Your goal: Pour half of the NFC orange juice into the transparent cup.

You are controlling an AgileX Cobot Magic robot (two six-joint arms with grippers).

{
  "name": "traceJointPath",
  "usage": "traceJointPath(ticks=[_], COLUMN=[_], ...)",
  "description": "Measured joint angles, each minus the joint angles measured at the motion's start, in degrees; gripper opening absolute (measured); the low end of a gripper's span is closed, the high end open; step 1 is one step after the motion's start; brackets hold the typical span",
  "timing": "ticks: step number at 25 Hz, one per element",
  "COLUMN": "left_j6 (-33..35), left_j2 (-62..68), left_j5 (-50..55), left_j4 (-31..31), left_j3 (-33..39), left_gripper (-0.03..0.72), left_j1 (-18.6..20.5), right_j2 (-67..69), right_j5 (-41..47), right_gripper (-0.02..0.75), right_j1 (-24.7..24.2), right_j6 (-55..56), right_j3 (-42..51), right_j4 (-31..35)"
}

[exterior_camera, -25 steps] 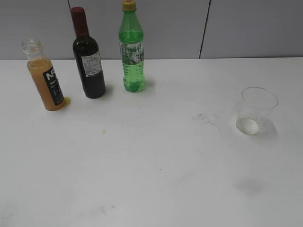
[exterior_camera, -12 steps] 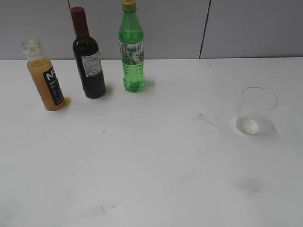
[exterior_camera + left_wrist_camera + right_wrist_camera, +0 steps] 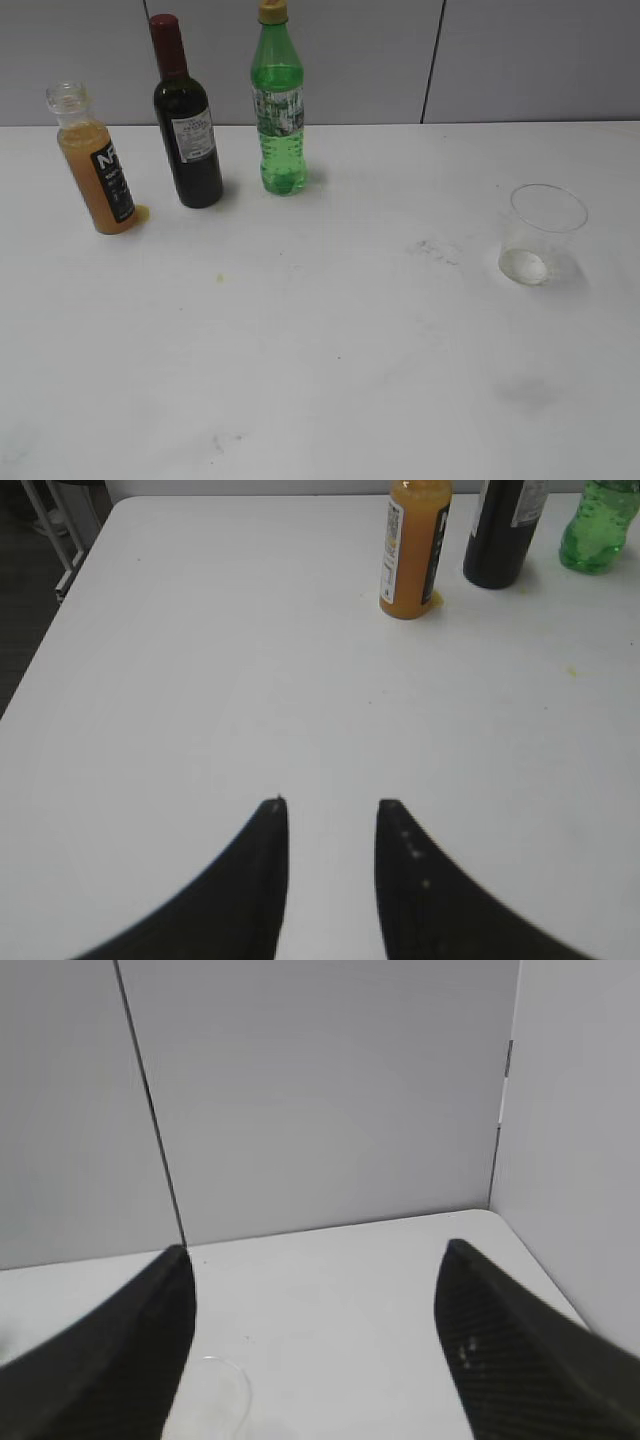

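The juice (image 3: 95,165) is not held by either gripper; it is seen at the far left of the table (image 3: 320,350), standing with its open neck leaning to the left in the exterior view.

The left gripper (image 3: 330,815) is shown by the left wrist view above bare table, its two dark fingers (image 3: 255,880) set a little apart with nothing between them. Beyond it, well apart from the fingertips, the juice (image 3: 413,548) is found with its label turned sideways, and a small orange smear (image 3: 437,602) is seen touching its base on the right. Just right of the juice stands the wine bottle (image 3: 503,530), and right of that the green bottle (image 3: 600,525), only their lower parts being in that view.

The right gripper (image 3: 315,1260) is spread wide, its fingers (image 3: 120,1350) at either edge of the right wrist view and nothing held between them. The rim of the cup (image 3: 215,1390) is caught at the bottom of that view, near the left finger; behind it, grey wall panels (image 3: 320,1090) are seen.

In the exterior view neither arm is visible. The three bottles are ranged in a row along the far left: the juice, then the wine bottle (image 3: 186,130) with its red cap, then the green bottle (image 3: 279,110) with its yellow cap. The cup (image 3: 542,235) stands upright at the right of the table, well apart from the bottles, and appears empty. Faint dark scuffs (image 3: 433,250) are seen on the table left of the cup.
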Motion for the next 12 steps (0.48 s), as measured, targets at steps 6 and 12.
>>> traceJointPath(ticks=[6,12], left_j6=[0.00,0.00], left_j2=[0.00,0.00], left_j5=[0.00,0.00], left_j4=[0.00,0.00], left_j3=[0.00,0.00], left_gripper=[0.240,0.240], left_j1=[0.00,0.00], right_j2=[8.45,17.13], right_j5=[-14.81,-27.34], right_gripper=[0.573,0.589], right_j1=[0.00,0.00], right_j6=[8.00,18.01], right_j3=[7.16,11.65], right_j4=[-14.63,-26.92])
